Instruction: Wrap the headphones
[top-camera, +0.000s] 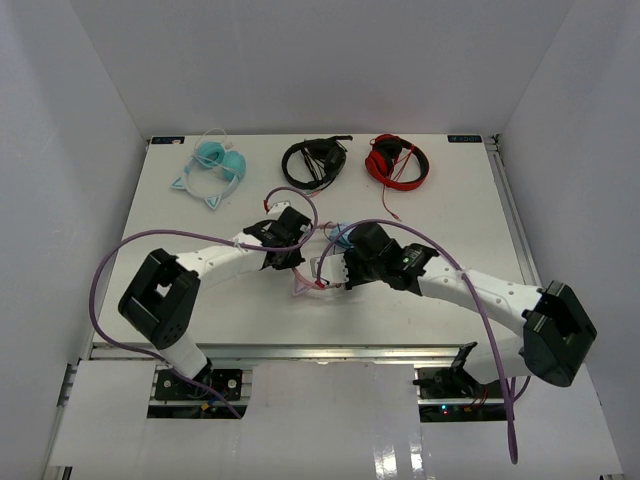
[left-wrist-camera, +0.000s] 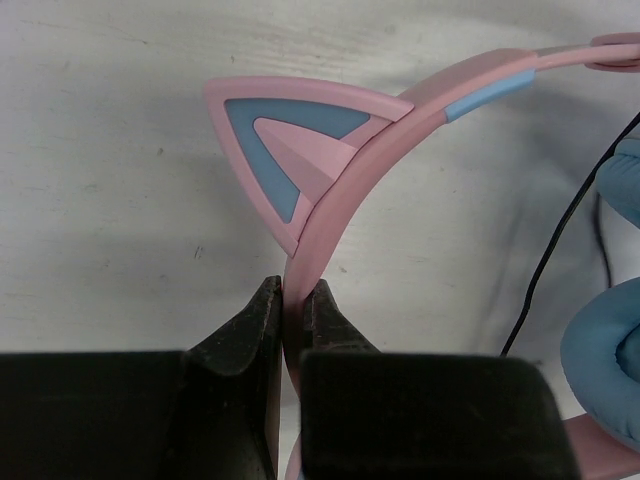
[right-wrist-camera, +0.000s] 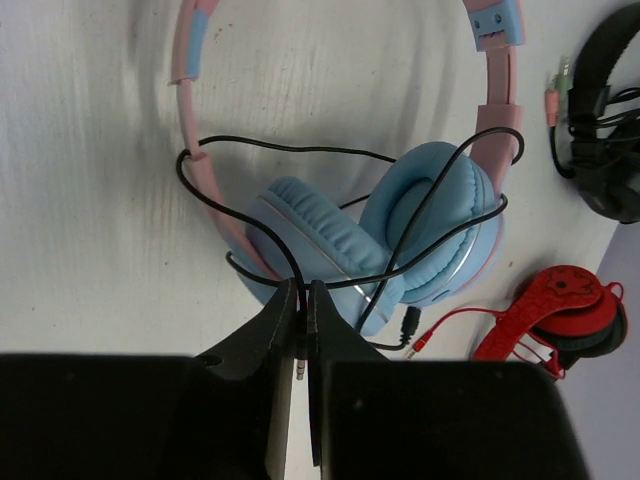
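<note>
The headphones (right-wrist-camera: 400, 225) have a pink cat-ear headband (left-wrist-camera: 330, 200) and light blue earcups. They lie at the table's near middle, mostly hidden under both arms in the top view (top-camera: 312, 286). My left gripper (left-wrist-camera: 292, 300) is shut on the pink headband just below a cat ear. My right gripper (right-wrist-camera: 301, 300) is shut on the thin black cable (right-wrist-camera: 250, 225) at its plug end. The cable loops over the earcups and headband. In the top view the two grippers (top-camera: 290, 255) (top-camera: 335, 268) sit close together.
All-teal cat-ear headphones (top-camera: 212, 165) lie at the back left. Black headphones (top-camera: 313, 159) lie at the back middle and red headphones (top-camera: 398, 160) to their right. The red ones (right-wrist-camera: 560, 315) and black ones (right-wrist-camera: 610, 110) also show at the right wrist view's edge.
</note>
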